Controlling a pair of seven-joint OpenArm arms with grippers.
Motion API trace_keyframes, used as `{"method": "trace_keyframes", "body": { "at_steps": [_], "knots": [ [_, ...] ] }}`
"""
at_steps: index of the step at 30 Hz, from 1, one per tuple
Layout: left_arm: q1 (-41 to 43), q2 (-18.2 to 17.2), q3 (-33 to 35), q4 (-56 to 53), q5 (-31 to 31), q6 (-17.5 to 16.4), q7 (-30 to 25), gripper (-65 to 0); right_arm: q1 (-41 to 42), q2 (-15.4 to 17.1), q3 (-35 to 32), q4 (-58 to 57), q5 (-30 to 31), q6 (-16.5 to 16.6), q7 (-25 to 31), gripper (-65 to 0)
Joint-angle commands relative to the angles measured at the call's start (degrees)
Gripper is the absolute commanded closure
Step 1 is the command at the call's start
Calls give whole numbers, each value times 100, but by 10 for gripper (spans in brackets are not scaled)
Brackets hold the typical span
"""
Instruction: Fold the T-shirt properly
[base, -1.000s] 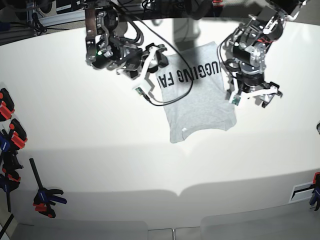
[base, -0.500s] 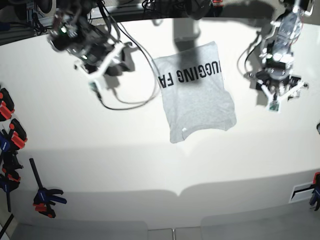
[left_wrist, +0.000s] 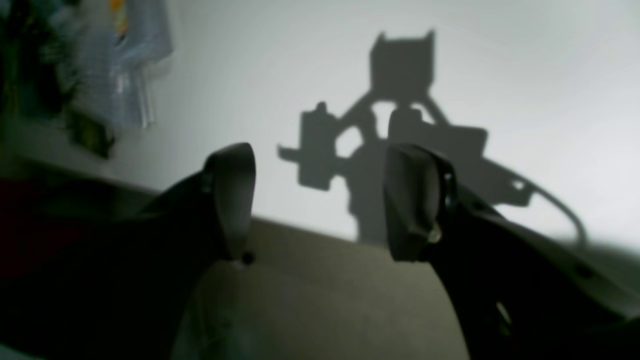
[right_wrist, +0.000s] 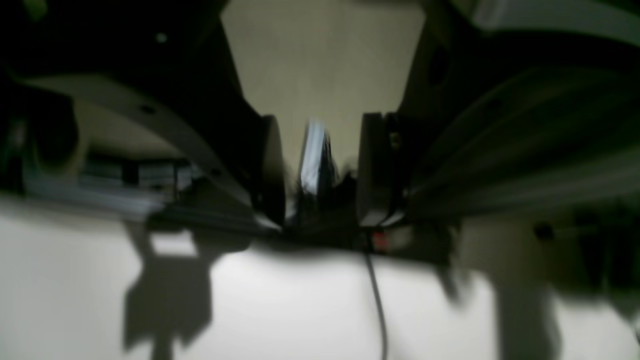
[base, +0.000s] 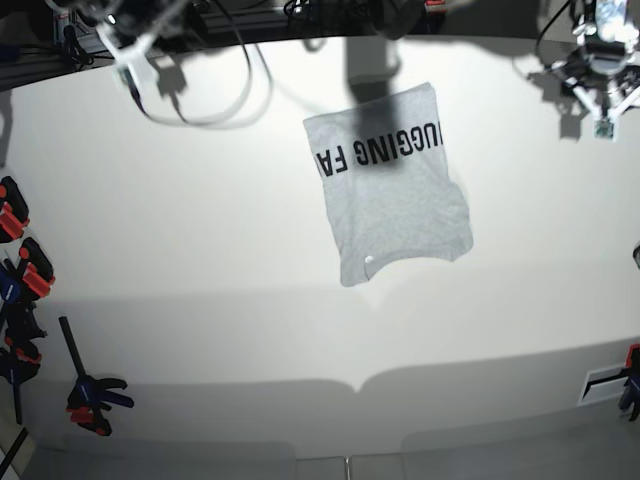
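Observation:
The light grey T-shirt (base: 392, 190) lies folded into a rough rectangle in the middle far part of the white table (base: 200, 260). Black lettering shows along its far edge. My left gripper (base: 598, 95) is raised at the far right corner, well away from the shirt. In the left wrist view it (left_wrist: 322, 205) is open and empty over bare table with its own shadow. My right gripper (base: 135, 50) is raised at the far left corner. In the blurred right wrist view it (right_wrist: 320, 172) is open with nothing between the fingers. The shirt shows in neither wrist view.
Several orange and black clamps (base: 20, 270) lie along the left edge, and one more (base: 95, 400) lies near the front left. A black cable (base: 215, 110) hangs from the right arm. Another clamp (base: 630, 385) sits at the right front edge.
Both arms have pulled up and away from the shirt toward the far corners, the left to the far right and the right to the far left. The shirt has not moved.

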Motion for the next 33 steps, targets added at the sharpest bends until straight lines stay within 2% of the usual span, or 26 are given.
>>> {"method": "trace_keyframes", "body": {
  "at_steps": [1,4,7,10,14,15,17,21,24,26,30,33],
  "knots": [
    [219,31,-146,83,28,50,-15,-374,-280,46,24,105,380,54,-87,-231],
    [737,304,-380,83,-170,-11,-87,-374,-916,76,20,103,931,54,-87,-231],
    [1250,629,-387,66,-317,-424,-426,-374,-1381,79,7,90,1008,54,-87,-231],
    [1624,857,-382,-144,-721,-1217,-811,-374,-1567,96,-98,-72,992,54,-87,-231],
    [1683,1064,-332,-1001,-1091,-2208,-1366,-374,-1572,514,-509,-903,946,54,-87,-231],
    [1641,1108,-299,-1311,-1093,-2400,-1602,-374,-1554,649,-673,-1209,798,54,144,-231],
    [1504,1158,-177,-2020,-1082,-2625,-2090,-374,-1488,944,-1067,-1902,127,54,855,-231],
    [911,1325,216,-3624,-1075,-2940,-2638,-374,-1123,1615,-2059,-3515,-1473,54,2796,-231],
    [251,1458,616,-4948,-1069,-3180,-3346,-374,-546,1974,-2857,-4793,-2122,54,4148,-231],
    [-275,1596,817,-5884,-1073,-3185,-4072,-374,-42,2055,-3362,-5624,-2365,54,5132,-231],
    [-1311,1989,894,-7705,-1069,-3185,-5206,-374,1038,1987,-4262,-7173,-2702,26,6808,-231],
    [-1982,2192,894,-8902,-975,-3182,-5668,-374,1784,1899,-4870,-8209,-3106,-306,7864,-231]
  ]
}}
